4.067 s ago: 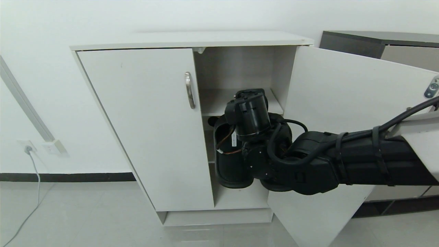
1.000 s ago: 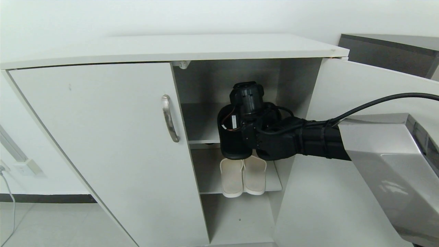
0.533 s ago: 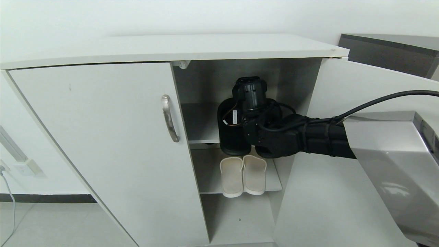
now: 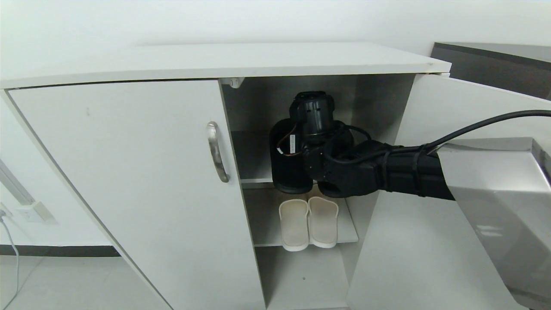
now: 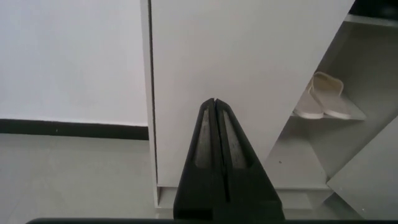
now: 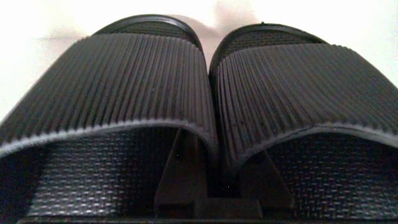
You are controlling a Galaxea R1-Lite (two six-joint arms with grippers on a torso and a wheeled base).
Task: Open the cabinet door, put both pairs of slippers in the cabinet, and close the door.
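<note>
Black slippers (image 4: 289, 163) are held side by side in the open right half of the white cabinet (image 4: 258, 60), level with its upper shelf (image 4: 252, 155). Their heels stick out past the shelf's near edge, and whether they rest on it cannot be told. The right gripper (image 6: 219, 177) has its fingers (image 6: 180, 171) pushed under the ribbed straps, clamped on the pair's touching inner sides. One shelf (image 4: 267, 215) down, cream slippers (image 4: 308, 221) lie together, heels at the near edge. The right door (image 4: 430, 241) stands swung open, and the left door (image 4: 129, 181) with its metal handle (image 4: 217, 151) is shut. The left gripper (image 5: 215, 115) hangs low near the shut door, fingers pressed together and holding nothing.
</note>
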